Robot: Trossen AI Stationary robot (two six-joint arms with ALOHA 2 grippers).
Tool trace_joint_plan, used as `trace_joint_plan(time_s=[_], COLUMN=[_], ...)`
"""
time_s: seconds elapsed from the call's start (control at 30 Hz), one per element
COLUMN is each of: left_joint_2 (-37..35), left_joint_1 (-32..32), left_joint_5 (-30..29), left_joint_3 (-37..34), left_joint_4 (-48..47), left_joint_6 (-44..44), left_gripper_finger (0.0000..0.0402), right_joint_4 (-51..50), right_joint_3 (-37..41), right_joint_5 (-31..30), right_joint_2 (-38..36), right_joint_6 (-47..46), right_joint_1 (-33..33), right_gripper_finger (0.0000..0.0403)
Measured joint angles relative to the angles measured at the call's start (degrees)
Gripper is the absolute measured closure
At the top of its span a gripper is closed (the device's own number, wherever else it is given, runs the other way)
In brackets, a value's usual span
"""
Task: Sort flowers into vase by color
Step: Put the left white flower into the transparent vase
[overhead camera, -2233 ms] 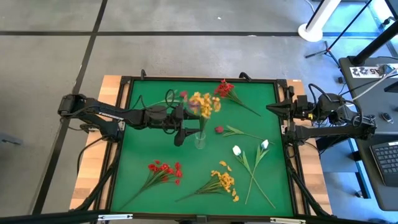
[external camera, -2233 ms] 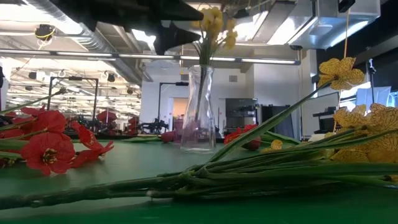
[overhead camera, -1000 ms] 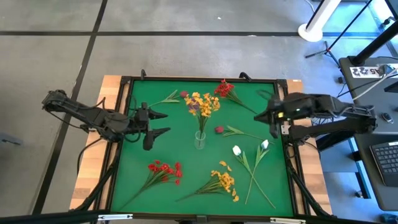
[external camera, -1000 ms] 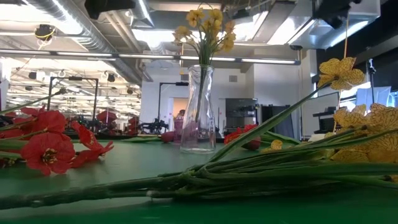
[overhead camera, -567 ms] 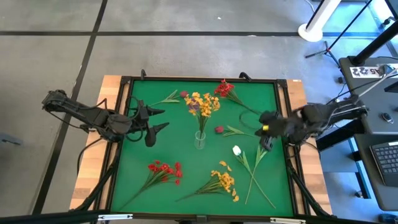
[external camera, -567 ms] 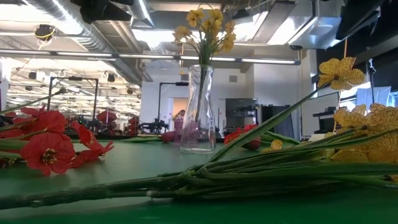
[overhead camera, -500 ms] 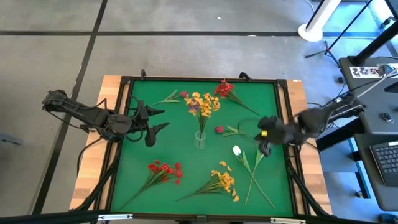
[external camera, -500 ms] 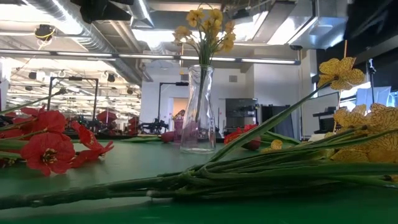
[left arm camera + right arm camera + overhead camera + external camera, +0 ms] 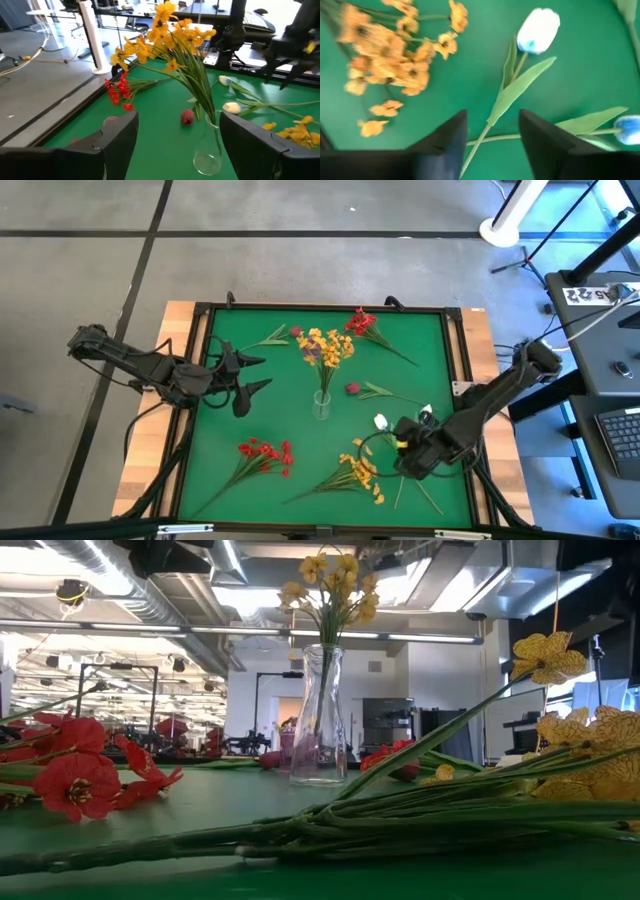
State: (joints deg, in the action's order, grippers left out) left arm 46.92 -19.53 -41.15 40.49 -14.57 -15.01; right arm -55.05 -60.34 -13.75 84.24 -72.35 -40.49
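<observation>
A clear glass vase (image 9: 320,405) stands mid-table with a bunch of yellow-orange flowers (image 9: 325,345) in it, stems down. My right gripper (image 9: 398,448) hovers open near the table's front right, above the stems of two white tulips (image 9: 380,421) lying flat. In its wrist view one tulip stem (image 9: 479,141) runs under the gap between the fingers (image 9: 445,135), and a loose yellow-orange cluster (image 9: 395,55) lies beside it. My left gripper (image 9: 262,373) waits open left of the vase (image 9: 207,155), touching nothing.
Lying on the green mat (image 9: 230,420) are a red cluster (image 9: 265,452) at the near left, another red cluster (image 9: 362,322) at the far side, a maroon bud (image 9: 352,388) right of the vase, and a budded stem (image 9: 280,335) at the far left. A black frame (image 9: 196,410) rims the mat.
My right gripper has swung from the table's right edge toward the near edge and come down over the white tulips and the loose yellow-orange cluster. The flowers and the vase have stayed where they were.
</observation>
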Motion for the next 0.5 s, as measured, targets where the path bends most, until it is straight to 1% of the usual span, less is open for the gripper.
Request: trace_joint_plan(time_s=[0.1,0.2,0.3,0.37,0.5], left_joint_2=[0.0,0.0,0.01,0.42,2.05], left_joint_1=[0.0,-0.02,-0.02,-0.02,-0.87], left_joint_5=[1.85,3.14,5.18,6.42,6.59], left_joint_3=[0.0,0.0,0.0,0.0,0.0], left_joint_4=[0.0,0.0,0.01,0.07,0.04], left_joint_6=[-0.15,-1.05,-1.81,-2.81,-3.05], left_gripper_finger=[0.013,0.013,0.013,0.013,0.013], right_joint_4=[-0.78,-0.41,0.35,1.27,2.26], right_joint_3=[0.02,0.02,0.02,0.02,0.02], right_joint_5=[0.71,0.89,0.89,0.44,-0.42], right_joint_2=[3.22,5.53,7.45,8.51,10.71], right_joint_6=[-3.81,-5.75,-6.25,-6.64,-6.96], right_joint_1=[0.0,0.0,0.0,0.0,0.02], right_gripper_finger=[0.0163,0.014,0.014,0.0149,0.0175])
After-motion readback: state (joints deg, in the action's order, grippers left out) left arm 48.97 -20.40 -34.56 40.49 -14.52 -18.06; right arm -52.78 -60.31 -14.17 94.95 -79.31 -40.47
